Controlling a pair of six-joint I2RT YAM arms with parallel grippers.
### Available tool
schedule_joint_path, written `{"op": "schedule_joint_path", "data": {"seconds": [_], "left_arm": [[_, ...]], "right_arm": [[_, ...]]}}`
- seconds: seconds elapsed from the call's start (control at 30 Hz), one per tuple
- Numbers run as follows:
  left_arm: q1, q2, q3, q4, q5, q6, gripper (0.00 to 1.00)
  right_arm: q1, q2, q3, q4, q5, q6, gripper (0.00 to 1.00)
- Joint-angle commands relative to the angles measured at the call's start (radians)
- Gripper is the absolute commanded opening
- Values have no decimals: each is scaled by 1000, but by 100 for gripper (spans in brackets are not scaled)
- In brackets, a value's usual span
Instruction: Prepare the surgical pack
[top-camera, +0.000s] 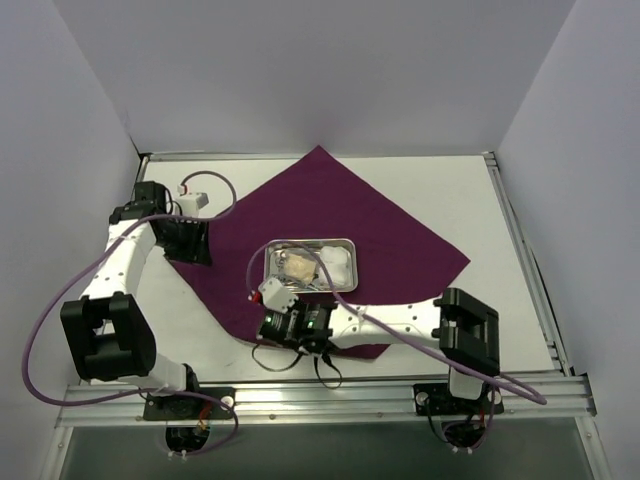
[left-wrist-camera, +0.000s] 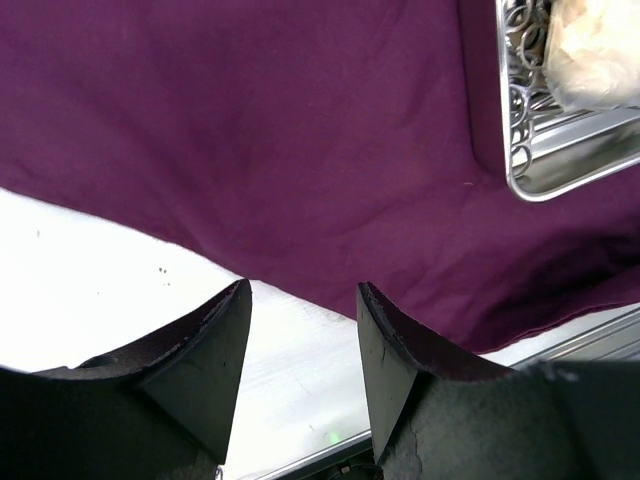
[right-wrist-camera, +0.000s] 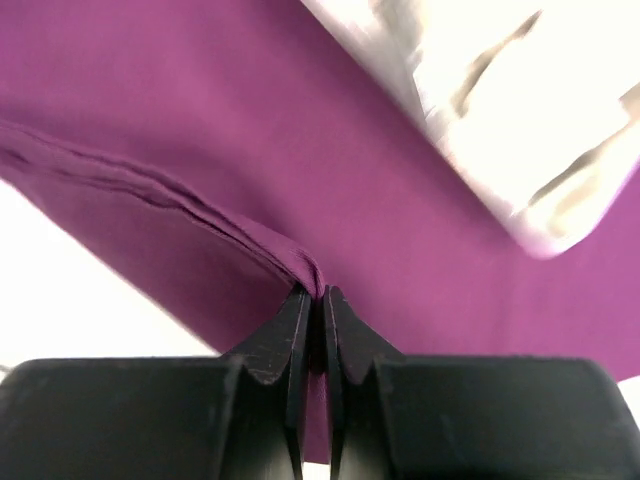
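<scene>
Pinching the near edge of the cloth (right-wrist-camera: 200, 120), the right claw (right-wrist-camera: 318, 295) could drag the tray (top-camera: 310, 241) and spill its gauze (top-camera: 337, 262) if pulled low; the left claw (left-wrist-camera: 303, 300) gapes, empty.

Dk purple cloth (top-camera: 400, 240), silver tray (top-camera: 310, 243), white gauze (top-camera: 335, 262).
</scene>
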Motion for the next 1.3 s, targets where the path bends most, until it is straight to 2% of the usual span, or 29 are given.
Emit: {"op": "schedule_joint_path", "data": {"seconds": [0.0, 0.2, 0.3, 0.47, 0.53, 0.67, 0.9, 1.2, 1.23, 1.27], "left_arm": [[-34, 15, 80, 9, 10, 15, 56], [-100, 127, 183, 45, 18, 15, 55], [-159, 185, 258, 61, 18, 7, 55], [-190, 324, 358, 76, 50, -13, 54], [-198, 360, 385, 94, 55, -19, 54], [-201, 410, 424, 121, 46, -33, 54], [-204, 474, 464, 139, 55, -59, 55], [-218, 540, 530, 130, 53, -68, 55], [-219, 545, 534, 127, 55, -69, 55], [-221, 549, 537, 125, 55, -69, 55]], "right_arm": [[-112, -95, 3, 146, 19, -280, 0], [-308, -46, 62, 313, -23, -496, 0], [-379, 4, 107, 359, -48, -539, 0], [-495, 116, 225, 436, -81, -634, 0], [-508, 170, 259, 491, -87, -672, 0], [-546, 280, 377, 496, -87, -741, 0], [-591, 348, 448, 525, -124, -792, 0], [-663, 449, 558, 501, -216, -760, 1], [-672, 465, 564, 496, -236, -749, 5], [-677, 471, 569, 494, -244, -745, 13]]}}
